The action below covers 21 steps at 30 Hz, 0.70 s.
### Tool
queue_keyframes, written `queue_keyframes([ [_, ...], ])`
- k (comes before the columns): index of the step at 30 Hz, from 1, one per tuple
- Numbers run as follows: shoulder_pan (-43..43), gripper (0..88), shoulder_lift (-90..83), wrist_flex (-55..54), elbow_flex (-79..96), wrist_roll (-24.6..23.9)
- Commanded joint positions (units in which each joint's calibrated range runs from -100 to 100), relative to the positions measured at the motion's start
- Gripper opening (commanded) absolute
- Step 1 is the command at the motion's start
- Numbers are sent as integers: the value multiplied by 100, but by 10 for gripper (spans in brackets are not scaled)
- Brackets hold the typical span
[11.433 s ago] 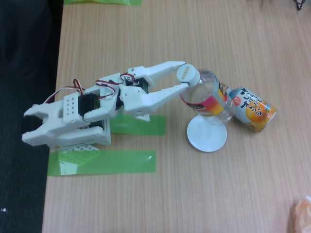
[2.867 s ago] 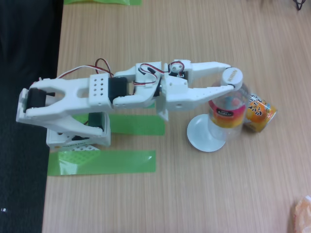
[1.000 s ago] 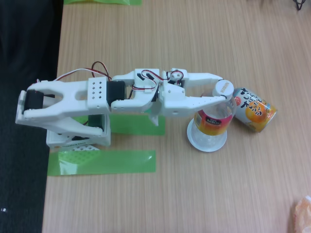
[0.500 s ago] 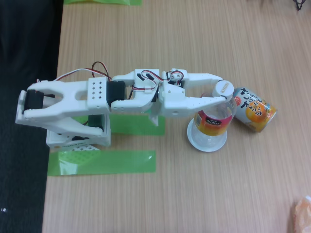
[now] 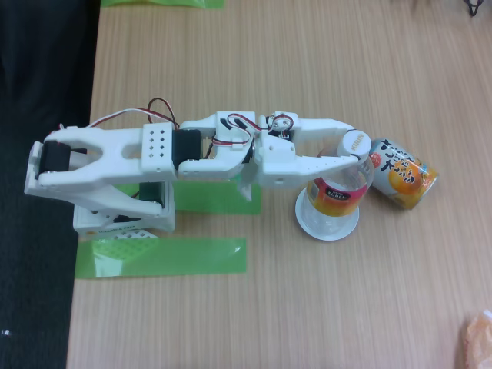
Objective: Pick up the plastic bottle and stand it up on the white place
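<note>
Bottle and can come first: the plastic bottle stands upright on the white place, its clear body showing nothing that I can make out inside, its yellow-orange-to-pink label band facing the camera and its white cap at the top. Just to its right in the fixed view, the drink can with orange and light-blue print lies on its side, its near end touching or almost touching the clear bottle. My gripper reaches out to the right from my white arm, one finger on the far side of the cap and the other on the near side, the pair closed around the neck so that I am holding the plastic bottle by its top. Compared with half a second ago almost nothing has shifted; the bottle sits in the same spot on the disc and my fingers have the same hold. About three seconds ago the bottle was further right, only partly over the disc and pressed up against the lying can, and over eleven seconds ago it hung tilted above the disc. Under everything is a light wooden table; two green tape strips lie by my base, a dark floor shows at the left, and something orange and crinkled peeks in at the lower right corner.
</note>
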Motion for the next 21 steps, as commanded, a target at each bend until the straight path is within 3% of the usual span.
queue_keyframes([
  [1,-15,66,24,-57,-89,-18],
  [8,-15,78,15,-57,-62,-23],
  [15,-15,165,15,-57,-34,-23],
  [21,-15,177,15,-57,-25,-23],
])
